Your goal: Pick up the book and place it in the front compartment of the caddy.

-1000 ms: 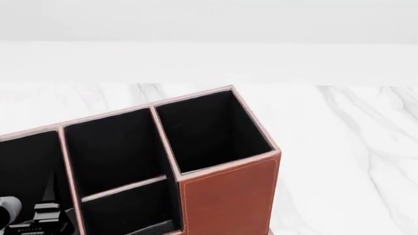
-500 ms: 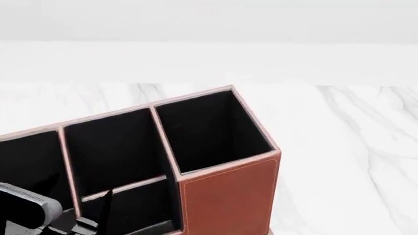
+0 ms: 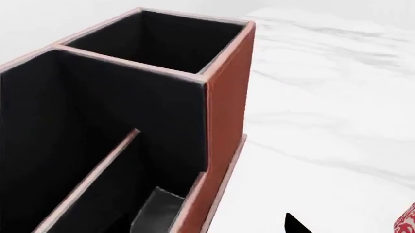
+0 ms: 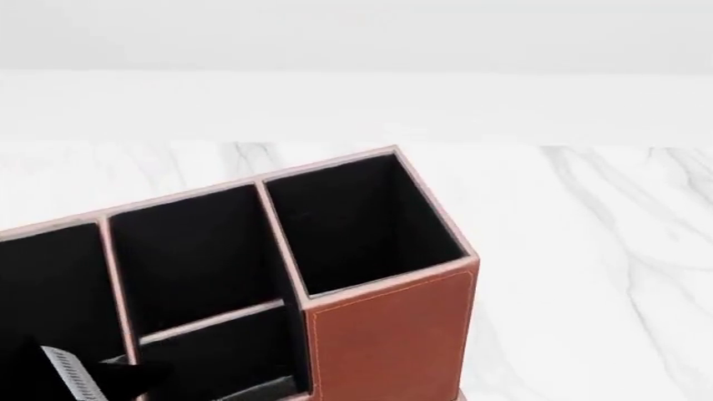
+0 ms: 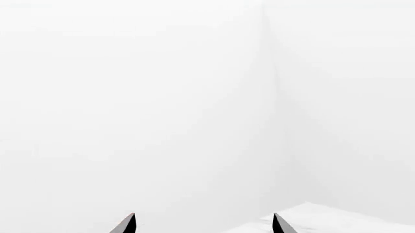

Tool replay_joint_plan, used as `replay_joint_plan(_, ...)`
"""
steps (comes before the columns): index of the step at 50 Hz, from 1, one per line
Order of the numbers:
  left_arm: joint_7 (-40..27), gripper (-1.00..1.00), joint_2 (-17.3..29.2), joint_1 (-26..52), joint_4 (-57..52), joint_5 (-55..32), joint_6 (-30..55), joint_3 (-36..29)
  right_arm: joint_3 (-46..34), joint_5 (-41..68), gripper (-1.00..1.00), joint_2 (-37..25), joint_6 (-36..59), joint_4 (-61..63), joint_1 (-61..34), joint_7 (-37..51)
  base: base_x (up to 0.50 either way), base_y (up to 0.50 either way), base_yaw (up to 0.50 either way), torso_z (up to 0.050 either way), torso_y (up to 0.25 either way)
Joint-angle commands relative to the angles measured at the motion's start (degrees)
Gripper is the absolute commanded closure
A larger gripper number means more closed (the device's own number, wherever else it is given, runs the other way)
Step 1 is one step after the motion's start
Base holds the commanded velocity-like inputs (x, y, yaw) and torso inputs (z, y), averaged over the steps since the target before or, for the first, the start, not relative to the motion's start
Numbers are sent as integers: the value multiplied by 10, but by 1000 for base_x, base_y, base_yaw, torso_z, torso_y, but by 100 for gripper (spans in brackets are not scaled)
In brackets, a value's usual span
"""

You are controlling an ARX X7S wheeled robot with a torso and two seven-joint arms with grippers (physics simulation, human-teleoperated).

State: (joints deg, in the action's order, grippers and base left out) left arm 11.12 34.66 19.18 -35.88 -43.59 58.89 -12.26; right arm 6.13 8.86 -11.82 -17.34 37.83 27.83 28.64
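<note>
Three views examined.

Left wrist view: the caddy (image 3: 227,97) stands on the white marble desk (image 3: 324,97). Its square end pocket (image 3: 162,39) holds nothing visible. The front compartment (image 3: 65,121) shows only black lining down to the low crossbar (image 3: 91,177). On the other side of that crossbar, in the shallower pocket, the dark-grey floor shows; no book is seen there. Of the left pincer (image 3: 295,226) both black tips are in frame, one over the caddy and one above the desk; it is spread wide. A sliver of the red-and-white mug (image 3: 407,221) shows at the frame edge, apart from the caddy.

Head view: the caddy stands well in from the desk's far edge, its end pocket at the right. A dark arm part with a pale ribbed strip (image 4: 69,376) hangs over the caddy's left portion. A grey sheen lies low in the shallower pocket (image 4: 256,387).

Right wrist view: the right pincer (image 5: 204,225) is spread, nothing between its tips, facing blank white with a desk corner beyond.
</note>
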Motion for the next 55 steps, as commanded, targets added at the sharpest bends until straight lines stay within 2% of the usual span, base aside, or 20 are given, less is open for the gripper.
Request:
replay_joint_plan(1, 15, -100, 5, -5, -55, -79, 65, 22, 9, -11, -100, 7, -17, -7, 4, -13, 0, 0, 0, 0, 0)
replay_joint_plan(32, -14, -100, 18, -47, -139, -96, 68, 0, 6, -12, -100, 1, -39, -7, 20, -2, 0, 0, 0, 0, 0)
replay_joint_plan(42, -19, -100, 13, -37, -130, -67, 68, -40, 3, -13, -100, -2, -40, -5, 20, 1, 0, 0, 0, 0, 0)
replay_joint_plan(55, -2, -100, 25, -38, -110, 12, 29, -119, 0, -14, -100, -3, -49, -8, 24, 5, 0, 0, 0, 0, 0)
